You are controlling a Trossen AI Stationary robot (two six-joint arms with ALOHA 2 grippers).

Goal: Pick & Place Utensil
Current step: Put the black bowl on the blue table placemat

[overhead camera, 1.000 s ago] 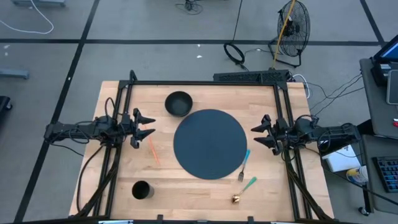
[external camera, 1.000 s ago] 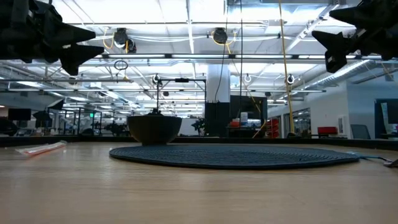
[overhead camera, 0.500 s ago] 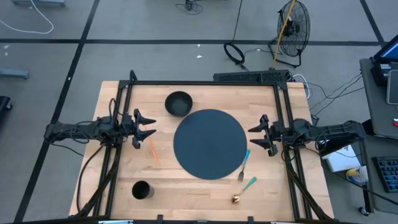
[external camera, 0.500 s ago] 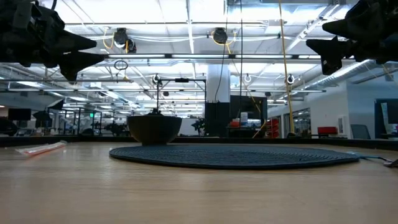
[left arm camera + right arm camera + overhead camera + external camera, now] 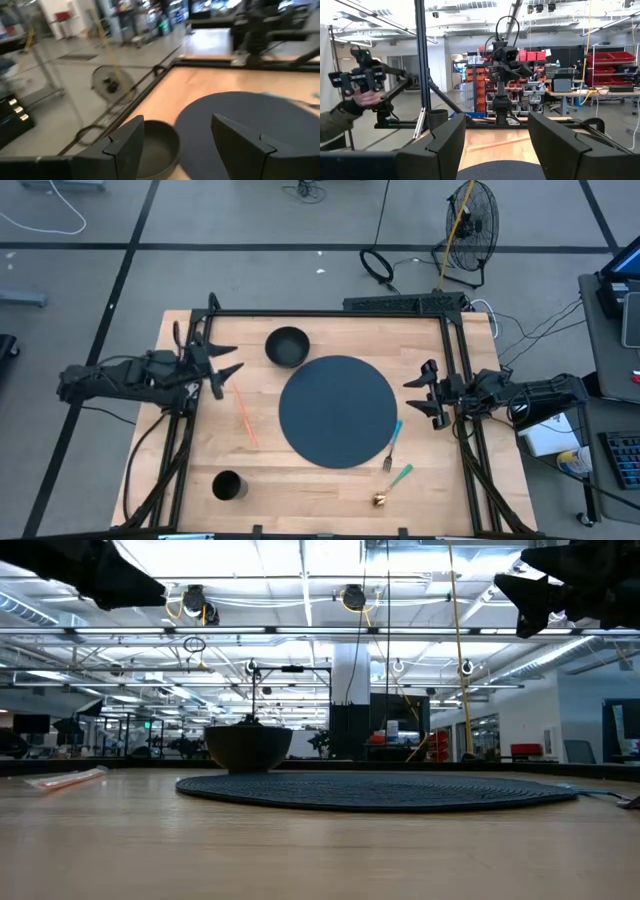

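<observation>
A fork with a teal handle lies just beside the near right edge of the round dark placemat. A teal-handled utensil lies on the table near it, its gold head closer to the near edge. My left gripper is open and empty, high over the table's left side, pointing at the black bowl. My right gripper is open and empty, in the air at the mat's right edge. Both are high in the low view: the left gripper and the right gripper.
A black bowl stands at the far side of the mat. A black cup stands near the table's near left corner. An orange stick lies left of the mat. A person's hand with a controller shows beyond the table.
My left gripper has risen, moved toward the table's far edge and turned to point at the bowl. It has stayed open. Nothing on the table has moved.
</observation>
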